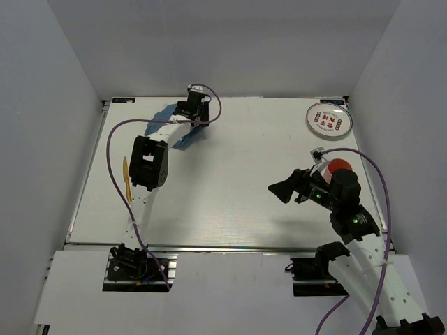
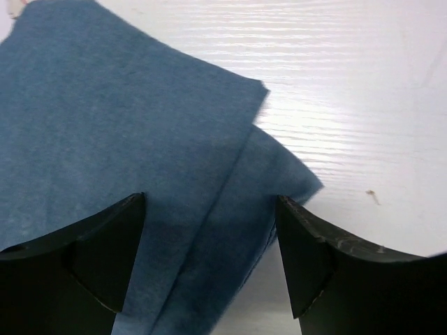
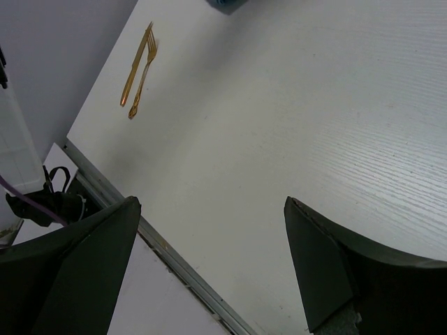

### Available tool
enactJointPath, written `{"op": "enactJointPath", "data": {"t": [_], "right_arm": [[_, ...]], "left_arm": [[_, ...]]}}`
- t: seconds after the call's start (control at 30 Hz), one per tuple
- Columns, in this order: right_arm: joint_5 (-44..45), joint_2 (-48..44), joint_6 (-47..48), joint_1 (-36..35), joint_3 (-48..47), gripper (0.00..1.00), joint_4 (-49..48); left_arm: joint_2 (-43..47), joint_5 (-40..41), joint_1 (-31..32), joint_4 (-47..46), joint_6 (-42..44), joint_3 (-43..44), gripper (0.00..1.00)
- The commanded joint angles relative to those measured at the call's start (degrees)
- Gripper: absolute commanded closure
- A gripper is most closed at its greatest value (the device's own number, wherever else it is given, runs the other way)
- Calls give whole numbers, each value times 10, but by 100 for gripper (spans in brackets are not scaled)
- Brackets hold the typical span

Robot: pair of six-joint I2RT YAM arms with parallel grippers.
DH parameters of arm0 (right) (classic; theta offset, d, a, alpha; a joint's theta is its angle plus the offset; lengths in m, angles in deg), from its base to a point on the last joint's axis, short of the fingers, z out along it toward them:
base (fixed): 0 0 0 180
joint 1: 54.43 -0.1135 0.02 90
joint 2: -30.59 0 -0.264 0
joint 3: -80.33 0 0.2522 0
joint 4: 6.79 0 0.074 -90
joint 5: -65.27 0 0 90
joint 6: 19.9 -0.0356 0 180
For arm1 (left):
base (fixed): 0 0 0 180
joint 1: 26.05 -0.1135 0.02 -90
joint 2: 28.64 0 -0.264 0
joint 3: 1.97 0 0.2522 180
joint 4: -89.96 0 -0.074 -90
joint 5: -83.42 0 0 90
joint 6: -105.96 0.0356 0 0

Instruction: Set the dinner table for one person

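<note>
The dinner table (image 1: 230, 174) is a large white top with a silver rail (image 1: 223, 247) along its near edge. A blue cloth placemat (image 1: 186, 140) lies partly folded over at the far left, mostly under my left arm. My left gripper (image 1: 190, 112) hangs low over it, open; in the left wrist view the jaws (image 2: 209, 258) straddle the folded edge of the placemat (image 2: 126, 132) without closing on it. My right gripper (image 1: 287, 190) is open and empty above the table's right middle, and is also open in the right wrist view (image 3: 209, 265).
A gold knife and fork (image 1: 126, 179) lie side by side at the left edge, also in the right wrist view (image 3: 140, 70). A white plate with red marks (image 1: 328, 120) sits at the far right. A red cup (image 1: 341, 166) stands behind my right wrist.
</note>
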Motion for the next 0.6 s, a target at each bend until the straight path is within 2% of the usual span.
{"op": "enactJointPath", "data": {"t": [0.0,0.23,0.43,0.57], "right_arm": [[-12,1,16,2,-13,11,-7],[-16,23,18,2,-12,11,-19],[-16,33,24,2,-19,11,-20],[-11,36,25,3,-18,11,-21]], "left_arm": [[22,56,-3,-33,8,-16,16],[102,17,-3,-106,-2,-93,11],[50,47,-3,-52,20,1,13],[23,63,-3,-43,29,10,18]]}}
